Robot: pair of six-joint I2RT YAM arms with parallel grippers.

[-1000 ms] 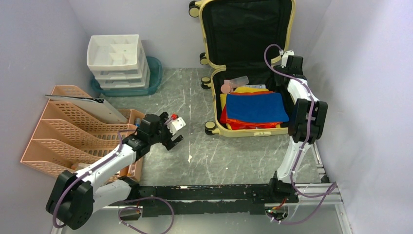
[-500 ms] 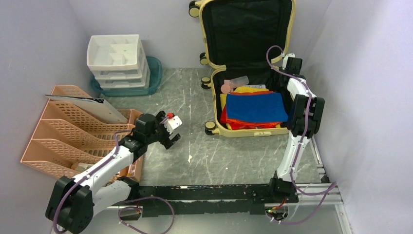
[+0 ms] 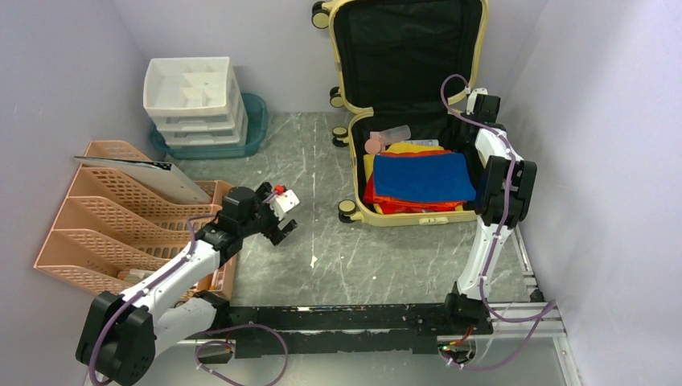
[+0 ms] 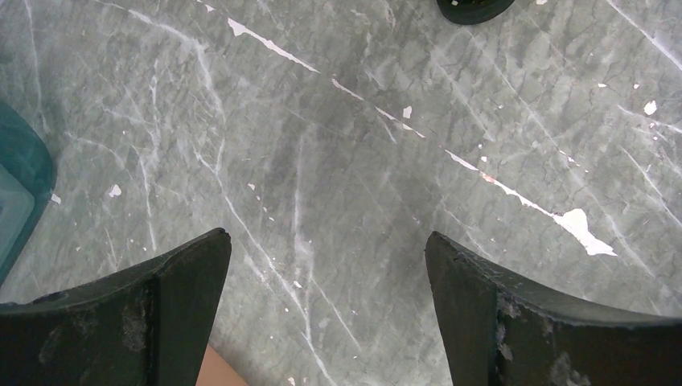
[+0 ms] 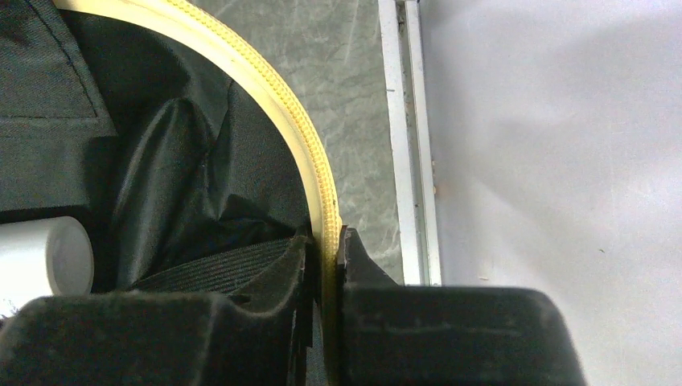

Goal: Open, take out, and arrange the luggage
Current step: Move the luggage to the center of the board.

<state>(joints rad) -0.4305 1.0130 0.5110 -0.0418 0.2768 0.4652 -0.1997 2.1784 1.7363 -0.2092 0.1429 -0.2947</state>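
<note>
The luggage (image 3: 410, 219), a pale yellow hard-shell suitcase, lies open at the back right with its black-lined lid propped against the wall. Inside lie a folded blue cloth (image 3: 422, 177) on red and yellow cloths, and a pink-capped bottle (image 3: 386, 138). My right gripper (image 3: 479, 112) is at the case's right side, and in the right wrist view it (image 5: 326, 241) is shut on the yellow zipper rim (image 5: 265, 88), one finger inside and one outside. My left gripper (image 3: 283, 228) hovers over the bare table, open (image 4: 327, 241) and empty.
An orange file rack (image 3: 121, 217) fills the left side. A white drawer unit (image 3: 193, 96) stands on a teal tray (image 3: 257, 121) at the back left. A wall and a metal rail (image 3: 527, 265) run close along the right of the luggage. A suitcase wheel (image 4: 474, 8) shows ahead of the left gripper.
My right gripper has closed onto the luggage's right rim. The left arm has barely moved and stays open.
</note>
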